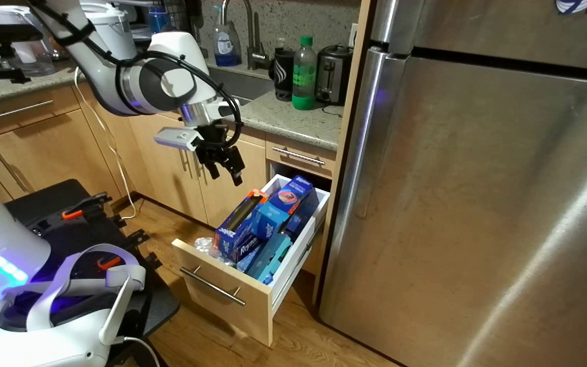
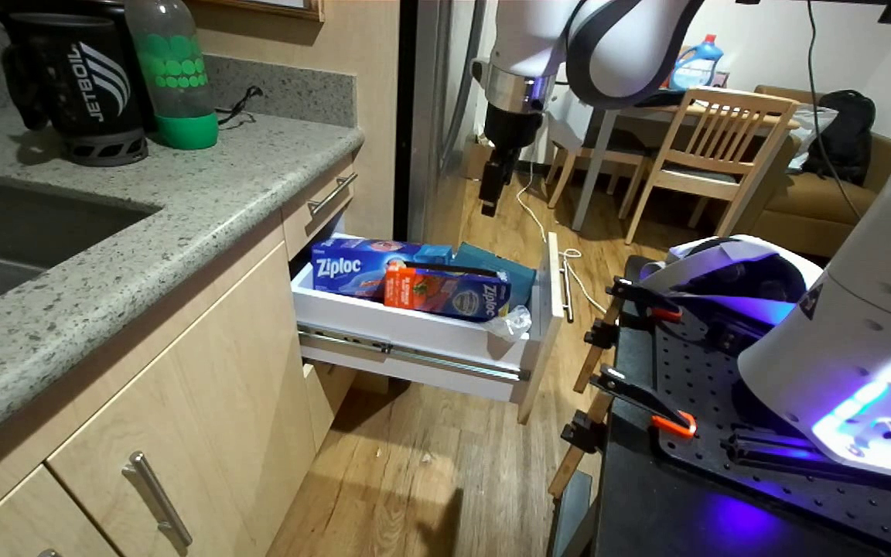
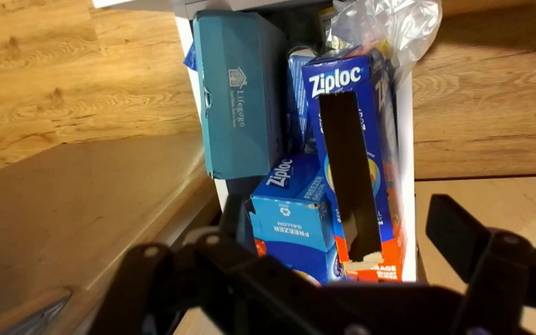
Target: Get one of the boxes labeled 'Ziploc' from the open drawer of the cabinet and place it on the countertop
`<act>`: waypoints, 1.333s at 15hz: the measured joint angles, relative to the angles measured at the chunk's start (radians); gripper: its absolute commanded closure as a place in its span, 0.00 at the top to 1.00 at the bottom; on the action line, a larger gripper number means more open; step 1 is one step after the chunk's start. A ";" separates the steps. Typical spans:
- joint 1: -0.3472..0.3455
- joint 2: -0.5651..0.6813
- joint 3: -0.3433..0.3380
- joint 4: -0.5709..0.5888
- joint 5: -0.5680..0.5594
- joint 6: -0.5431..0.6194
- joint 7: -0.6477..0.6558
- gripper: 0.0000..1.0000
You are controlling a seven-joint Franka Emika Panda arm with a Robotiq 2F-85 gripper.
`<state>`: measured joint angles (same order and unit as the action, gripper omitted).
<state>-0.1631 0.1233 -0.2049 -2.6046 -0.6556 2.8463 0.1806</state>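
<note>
Reads as a home kitchen. Steel fridge (image 1: pixel 467 193), sink (image 1: pixel 245 84) with faucet (image 1: pixel 259 60), toaster (image 1: pixel 332 79) on speckled countertop (image 2: pixel 275 147), wood cabinets (image 2: pixel 213 371), drawer (image 1: pixel 237 311) of Ziploc boxes (image 2: pixel 364 267). In an exterior view, wooden chair (image 2: pixel 697 177) and tan couch (image 2: pixel 817 223) in background, so residential.

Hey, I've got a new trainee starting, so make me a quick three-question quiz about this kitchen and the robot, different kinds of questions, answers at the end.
1. Fill in the blank: the open drawer holds a Ziploc box with an orange end and a teal box printed with the name ____.

2. True or false: the gripper is open and holds nothing.

3. Multiple choice: where does the green-capped bottle stand?
A) In the sink
B) On the countertop
C) On the floor

Key:
1. Lifegogo
2. True
3. B
</note>
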 measured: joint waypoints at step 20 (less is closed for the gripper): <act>-0.018 0.241 0.062 0.109 0.329 -0.007 -0.443 1.00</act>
<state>-0.1810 0.3641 -0.1430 -2.4953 -0.3266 2.8389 -0.2626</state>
